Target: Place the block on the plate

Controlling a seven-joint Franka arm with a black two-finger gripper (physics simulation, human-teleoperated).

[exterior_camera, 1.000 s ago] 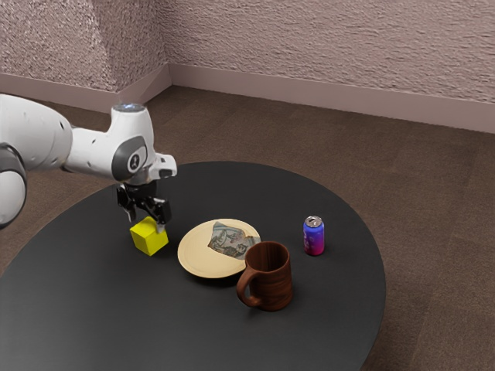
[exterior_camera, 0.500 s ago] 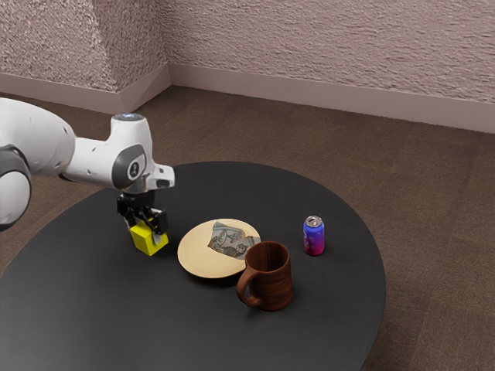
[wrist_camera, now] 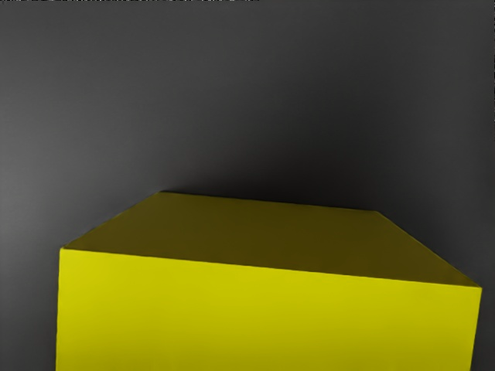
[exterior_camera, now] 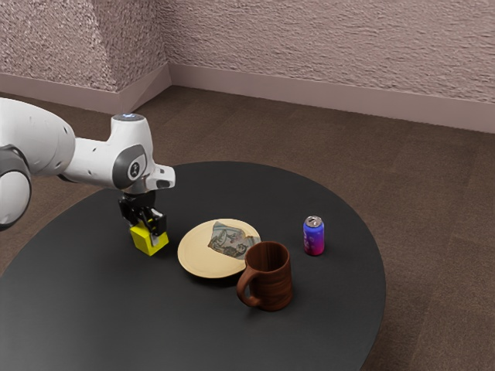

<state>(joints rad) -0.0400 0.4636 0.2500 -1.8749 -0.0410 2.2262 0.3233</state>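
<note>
White and grey, a robot arm (exterior_camera: 93,158) is reaching in from the exterior view's left over a round black table (exterior_camera: 116,317). Its black gripper (exterior_camera: 149,231) is pointing down at a yellow block (exterior_camera: 142,241), reaching past the block's upper edges. Whether the jaws are standing spread or pinching the block, I cannot tell. The block is sitting on the tabletop, just beside the plate and off it; in the wrist view, it is looming large and close under the hand. Next, a round, pale yellow plate (exterior_camera: 199,260) is lying flat, carrying a greyish patterned piece (exterior_camera: 230,239) that is reaching its rim on the mug's side. A brown wood-grained mug (exterior_camera: 273,283) is standing upright, partly covering the plate's edge, its handle turning toward the exterior view's left. Farthest right, a blue-and-pink can (exterior_camera: 314,236) is standing upright, apart from the mug.
</note>
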